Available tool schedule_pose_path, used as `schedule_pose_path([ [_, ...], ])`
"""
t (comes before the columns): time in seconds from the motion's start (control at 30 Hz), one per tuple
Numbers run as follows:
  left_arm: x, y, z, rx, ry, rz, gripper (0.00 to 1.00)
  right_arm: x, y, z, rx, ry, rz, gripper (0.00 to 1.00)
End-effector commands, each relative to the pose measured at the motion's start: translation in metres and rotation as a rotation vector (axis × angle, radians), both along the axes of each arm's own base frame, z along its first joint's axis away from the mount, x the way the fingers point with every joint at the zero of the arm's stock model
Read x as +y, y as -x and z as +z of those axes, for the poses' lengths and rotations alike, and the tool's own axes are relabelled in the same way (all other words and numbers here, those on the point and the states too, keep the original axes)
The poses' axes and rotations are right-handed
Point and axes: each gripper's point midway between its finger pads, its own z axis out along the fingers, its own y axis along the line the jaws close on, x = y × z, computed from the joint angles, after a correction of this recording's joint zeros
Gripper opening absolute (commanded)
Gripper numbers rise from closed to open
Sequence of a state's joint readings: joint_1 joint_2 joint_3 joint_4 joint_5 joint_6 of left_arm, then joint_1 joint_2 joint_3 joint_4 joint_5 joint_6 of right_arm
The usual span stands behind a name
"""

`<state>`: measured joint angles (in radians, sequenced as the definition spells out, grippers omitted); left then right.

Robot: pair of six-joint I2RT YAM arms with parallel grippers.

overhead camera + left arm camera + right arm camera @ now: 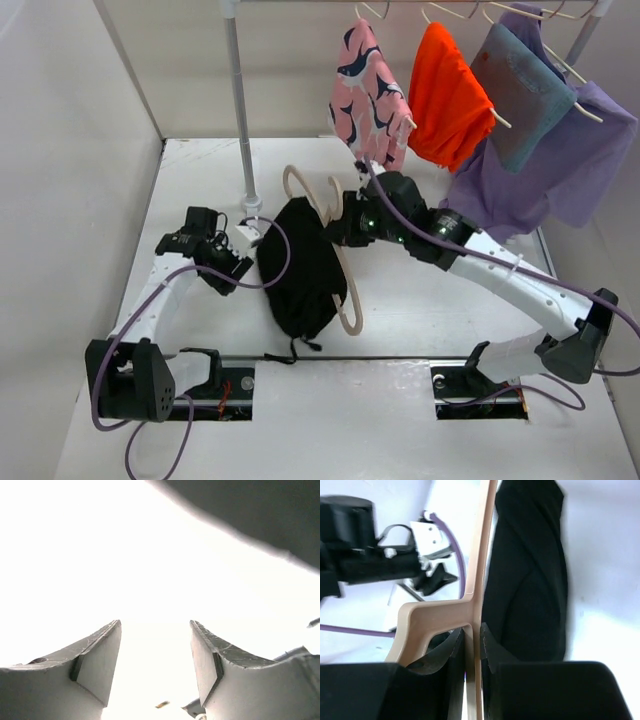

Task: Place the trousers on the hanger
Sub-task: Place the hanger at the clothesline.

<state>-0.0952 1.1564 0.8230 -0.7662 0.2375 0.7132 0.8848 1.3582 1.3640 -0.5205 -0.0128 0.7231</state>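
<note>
Clamping the hanger (349, 300) bar, my right jaws were closed on it; trousers (297, 265) lay across it, just left of them. Left jaws stood parted, empty, beside the cloth's other edge.

Pink garment (368, 95) hangs beside orange garment (447, 95).

no readable text, labels, brands, numbers or signs anywhere in these views

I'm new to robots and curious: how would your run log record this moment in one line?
right claw: shut on hanger | left claw: open, empty | trousers: draped across hanger, held up
</note>
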Motion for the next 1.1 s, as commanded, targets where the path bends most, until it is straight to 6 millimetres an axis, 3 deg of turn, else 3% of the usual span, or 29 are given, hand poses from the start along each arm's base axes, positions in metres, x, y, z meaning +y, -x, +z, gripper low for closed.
schedule_pose_path([
  [0.0, 0.002, -0.045, 0.056, -0.22, 0.026, 0.095, 0.53, -0.007, -0.009, 0.05, -0.108, 0.005, -0.012, 0.0],
  [0.03, -0.001, -0.055, 0.081, -0.285, 0.061, 0.106, 0.53, -0.002, -0.008, 0.071, -0.136, -0.029, -0.004, 0.0],
  [0.1, -0.018, -0.058, 0.105, -0.318, 0.159, 0.086, 0.52, 0.0, -0.011, 0.083, -0.156, -0.041, -0.001, 0.0],
  [0.13, -0.028, -0.058, 0.117, -0.322, 0.213, 0.081, 0.51, 0.008, -0.009, 0.098, -0.177, -0.076, 0.016, 0.0],
  [0.17, -0.037, -0.057, 0.143, -0.356, 0.271, 0.065, 0.49, 0.01, -0.012, 0.101, -0.196, -0.068, 0.024, 0.0],
  [0.2, -0.057, -0.051, 0.16, -0.346, 0.384, 0.021, 0.37, 0.011, -0.013, 0.113, -0.223, -0.088, 0.026, 0.0],
  [0.27, -0.091, -0.038, 0.203, -0.32, 0.565, -0.032, 0.33, 0.016, -0.012, 0.128, -0.254, -0.114, 0.037, 0.0],
  [0.3, -0.12, -0.02, 0.21, -0.229, 0.652, -0.109, 0.33, 0.019, -0.014, 0.127, -0.255, -0.115, 0.037, 0.0],
  [0.33, -0.144, -0.004, 0.229, -0.169, 0.773, -0.183, 0.39, 0.018, -0.016, 0.135, -0.273, -0.132, 0.026, 0.0],
  [0.4, -0.174, 0.002, 0.259, -0.155, 0.889, -0.24, 0.51, 0.019, -0.021, 0.155, -0.317, -0.178, 0.005, 0.0],
  [0.43, -0.194, 0.016, 0.267, -0.085, 0.941, -0.26, 0.57, 0.018, -0.023, 0.159, -0.33, -0.186, -0.009, 0.0],
  [0.47, -0.202, 0.02, 0.276, -0.089, 0.965, -0.286, 0.7, 0.016, -0.028, 0.171, -0.36, -0.21, -0.04, 0.0],
  [0.53, -0.221, 0.033, 0.295, -0.109, 1.007, -0.375, 0.79, 0.019, -0.035, 0.178, -0.37, -0.226, -0.068, 0.0],
  [0.6, -0.228, 0.031, 0.292, -0.107, 0.994, -0.354, 0.89, 0.014, -0.039, 0.195, -0.398, -0.248, -0.104, 0.0],
  [0.7, -0.233, 0.032, 0.285, -0.077, 0.987, -0.347, 1.0, 0.02, -0.046, 0.189, -0.39, -0.23, -0.114, 0.0],
  [0.87, -0.243, 0.023, 0.286, -0.045, 1.034, -0.292, 1.0, 0.03, -0.053, 0.178, -0.361, -0.242, -0.123, 0.0],
  [0.97, -0.247, 0.004, 0.273, -0.041, 1.031, -0.179, 1.0, 0.035, -0.057, 0.173, -0.362, -0.261, -0.127, 0.0],
  [1.07, -0.25, 0.002, 0.266, 0.006, 1.041, -0.135, 1.0, 0.042, -0.053, 0.17, -0.339, -0.283, -0.117, 0.0],
])
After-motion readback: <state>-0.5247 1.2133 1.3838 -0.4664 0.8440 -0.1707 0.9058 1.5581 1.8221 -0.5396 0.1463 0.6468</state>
